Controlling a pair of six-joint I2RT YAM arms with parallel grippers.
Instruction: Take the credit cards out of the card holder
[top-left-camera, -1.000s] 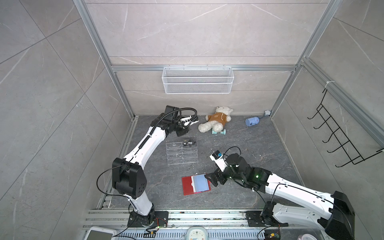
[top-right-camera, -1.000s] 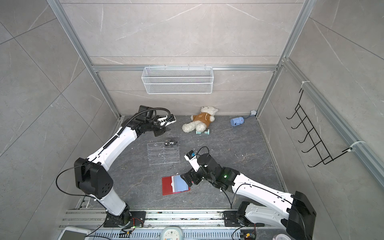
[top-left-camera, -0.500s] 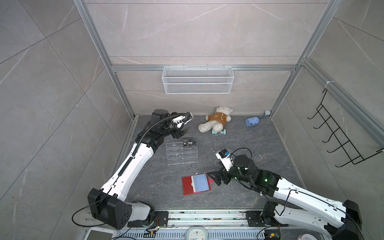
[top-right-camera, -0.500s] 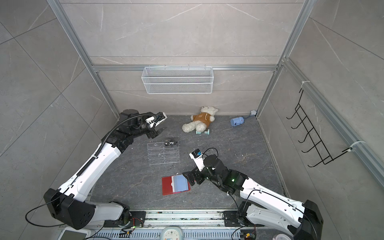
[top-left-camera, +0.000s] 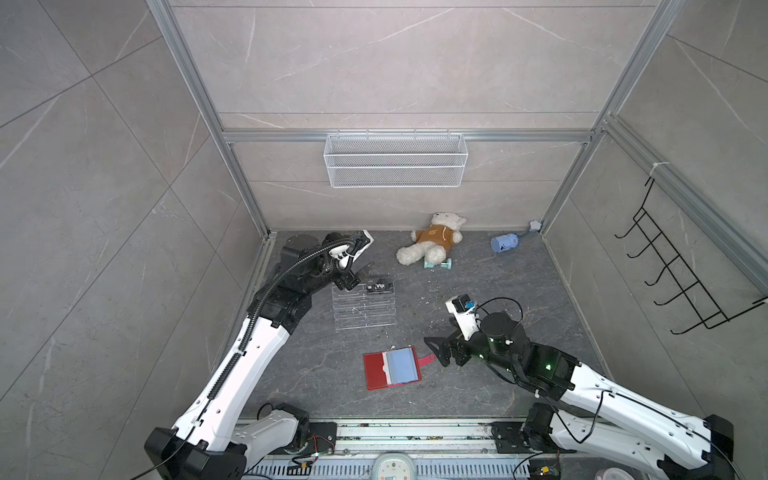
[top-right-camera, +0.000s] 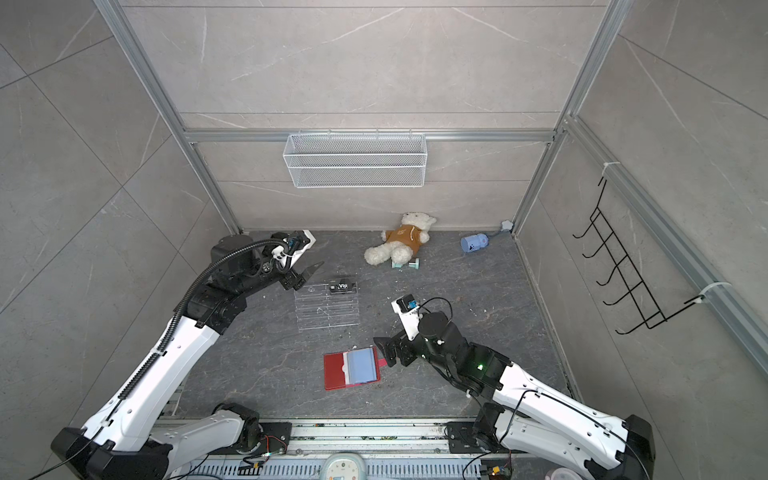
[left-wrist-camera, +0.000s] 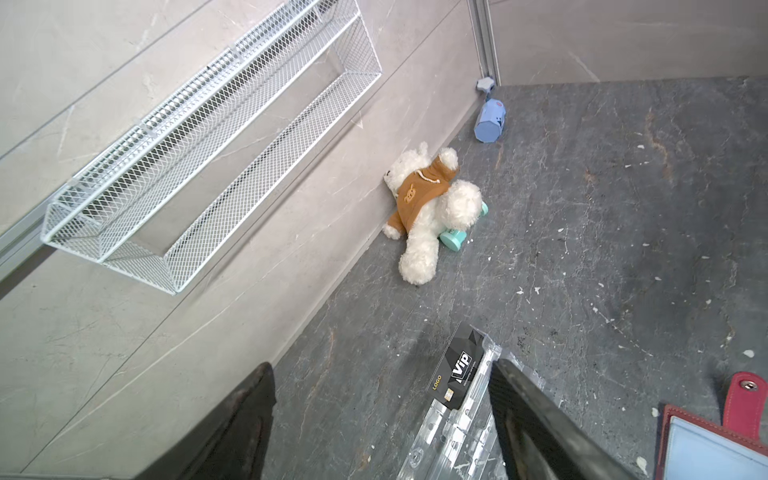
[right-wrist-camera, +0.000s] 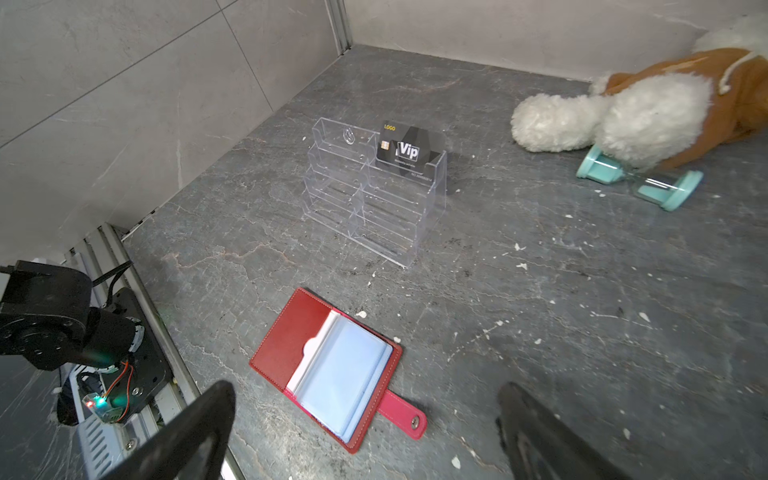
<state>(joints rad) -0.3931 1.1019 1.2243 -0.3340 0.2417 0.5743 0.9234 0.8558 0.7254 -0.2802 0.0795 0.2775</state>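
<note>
Left claw: hovering released beside the rack
Right claw: hanging released beside the wallet, near the worktop's front edge
Card: standing in the rack

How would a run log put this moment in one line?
left tool: open, by clear rack | Vip card: in rack | right tool: open, near card holder | card holder: open, flat

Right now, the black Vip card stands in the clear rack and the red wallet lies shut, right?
Not quite. The red wallet lies open, blue sleeves showing; the right wrist view shows it. The black Vip card does stand in the clear rack.
</note>
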